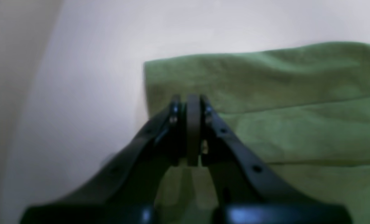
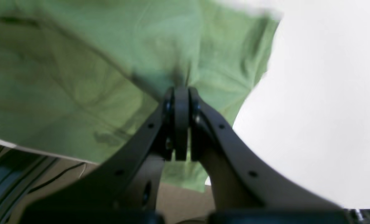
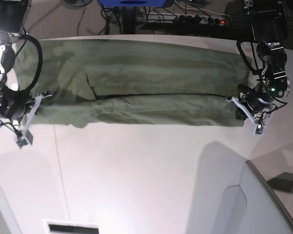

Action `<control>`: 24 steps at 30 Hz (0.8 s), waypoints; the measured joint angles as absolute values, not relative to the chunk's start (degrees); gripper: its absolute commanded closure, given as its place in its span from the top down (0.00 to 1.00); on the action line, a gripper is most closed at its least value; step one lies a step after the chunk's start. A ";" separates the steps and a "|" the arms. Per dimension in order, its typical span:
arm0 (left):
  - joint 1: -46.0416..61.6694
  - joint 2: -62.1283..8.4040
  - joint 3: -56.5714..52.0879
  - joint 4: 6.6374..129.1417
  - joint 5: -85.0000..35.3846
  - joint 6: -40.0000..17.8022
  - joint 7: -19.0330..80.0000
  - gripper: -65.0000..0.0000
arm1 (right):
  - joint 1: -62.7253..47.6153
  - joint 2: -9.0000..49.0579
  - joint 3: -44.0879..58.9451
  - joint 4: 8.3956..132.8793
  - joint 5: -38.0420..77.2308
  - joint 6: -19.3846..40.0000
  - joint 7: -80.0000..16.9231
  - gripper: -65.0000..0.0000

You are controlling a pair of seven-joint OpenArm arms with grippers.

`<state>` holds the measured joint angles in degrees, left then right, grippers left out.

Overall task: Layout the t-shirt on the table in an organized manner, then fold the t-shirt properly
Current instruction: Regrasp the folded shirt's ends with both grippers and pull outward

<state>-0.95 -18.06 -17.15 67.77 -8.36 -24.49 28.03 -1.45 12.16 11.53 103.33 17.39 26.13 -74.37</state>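
Near edge of the desk (image 3: 146,185) is bare; a thin seam is seen on its left part. Further back the shirt (image 3: 136,87) is laid as a long band across the far half of the desk, one lengthwise fold already made, a fold line running along the middle.

Step in hand, as judged: the lengthwise fold is being carried or tensioned from both ends. To do it well, both ends are best moved together at matched height and pace, cloth kept taut so the band is not sagged or skewed, and the held edge laid parallel to the existing fold line before release. Wrinkles around the left third may need smoothing.

Right pincer (image 2: 181,93), on the base view's left, is pressed together on cloth: in its wrist view a bunch of shirt (image 2: 94,77) is pinched at the tips, fabric puckered there, the shirt spread away to the left and ahead, bare desk (image 2: 321,109) to the right.

Left pincer (image 1: 192,102), on the base view's right, is also seen pressed together at the shirt's (image 1: 265,102) end corner. Whether cloth is actually caught between the tips cannot be told; the view is blurred. Shirt layers are stacked ahead and right of it, desk (image 1: 94,77) to its left.
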 measured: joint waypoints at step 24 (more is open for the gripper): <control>-0.16 -17.93 -17.04 67.77 -8.36 -24.49 28.05 0.00 | -8.58 6.31 15.49 106.89 16.95 26.09 -73.91 0.00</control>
